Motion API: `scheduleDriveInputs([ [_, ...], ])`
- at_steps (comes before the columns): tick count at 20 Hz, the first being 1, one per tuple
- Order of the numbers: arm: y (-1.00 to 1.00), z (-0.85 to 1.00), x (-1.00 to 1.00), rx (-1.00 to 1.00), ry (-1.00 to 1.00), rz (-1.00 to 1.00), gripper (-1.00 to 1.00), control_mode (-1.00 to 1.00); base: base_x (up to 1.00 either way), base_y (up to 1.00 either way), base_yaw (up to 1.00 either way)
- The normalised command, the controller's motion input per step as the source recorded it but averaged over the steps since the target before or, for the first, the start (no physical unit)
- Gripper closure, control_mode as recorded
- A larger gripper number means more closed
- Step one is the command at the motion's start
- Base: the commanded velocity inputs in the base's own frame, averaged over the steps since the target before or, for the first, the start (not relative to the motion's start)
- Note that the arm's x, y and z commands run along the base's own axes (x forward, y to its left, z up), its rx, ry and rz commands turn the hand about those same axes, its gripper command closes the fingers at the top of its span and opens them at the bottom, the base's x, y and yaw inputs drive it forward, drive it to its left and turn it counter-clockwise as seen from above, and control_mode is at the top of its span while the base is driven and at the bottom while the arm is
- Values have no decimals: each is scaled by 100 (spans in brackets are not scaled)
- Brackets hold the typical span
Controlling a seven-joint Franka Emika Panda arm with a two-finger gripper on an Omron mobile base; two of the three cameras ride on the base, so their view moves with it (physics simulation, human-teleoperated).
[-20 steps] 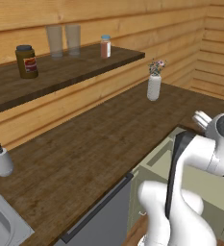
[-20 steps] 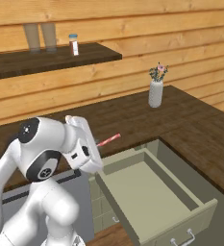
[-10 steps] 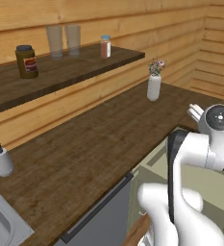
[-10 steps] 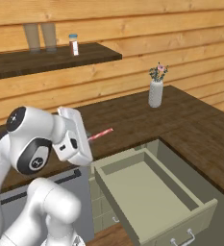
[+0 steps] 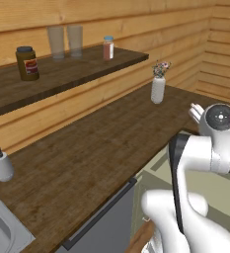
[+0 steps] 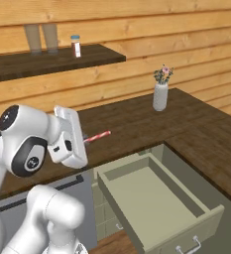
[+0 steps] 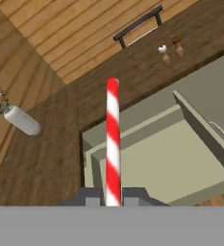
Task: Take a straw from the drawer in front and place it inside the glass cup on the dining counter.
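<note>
A: What surface and room surround you?

B: A kitchen walled in horizontal pale wood planks. A dark brown wood-plank counter (image 6: 137, 121) runs along the wall and turns a corner at the right. Above it, a dark shelf (image 5: 62, 74) carries 2 tall greyish glasses (image 5: 65, 41), a brown jar (image 5: 27, 63) and a small red-and-white shaker (image 5: 108, 47). A white flower vase (image 6: 160, 96) stands on the counter near the corner, and a soap dispenser (image 5: 2, 164) sits at the far left beside the edge of a sink (image 5: 0, 230). In the hand view, 2 small shakers (image 7: 171, 50) stand on a counter farther off, near a dark-framed stool (image 7: 138, 28).

A: Where is the drawer?

B: The drawer (image 6: 156, 203), pale sage-green, stands pulled out below the counter, its inside bare and its silver handle at the front. A grey appliance panel (image 5: 104, 222) with a long dark bar lies to its left.

A: And the straw?

B: The straw (image 6: 97, 137), red with white bands, is clamped at 1 end in my gripper (image 7: 113, 196), above the counter's front edge and left of the drawer. My jaws are closed tight on it. Its long axis continues straight out from my fingertips; in the right base view it lies nearly level, tilted slightly upward, its free tip pointing right toward the vase end of the counter. In the hand view it runs up the middle, over the drawer.
</note>
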Motion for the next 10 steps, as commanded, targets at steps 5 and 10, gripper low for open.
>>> scheduleDriveInputs([
  [5, 0, 0, 0, 0, 0, 0, 100, 100, -47, 4, -9],
  [10, 0, 0, 0, 0, 0, 0, 100, 100, -70, 0, -25],
])
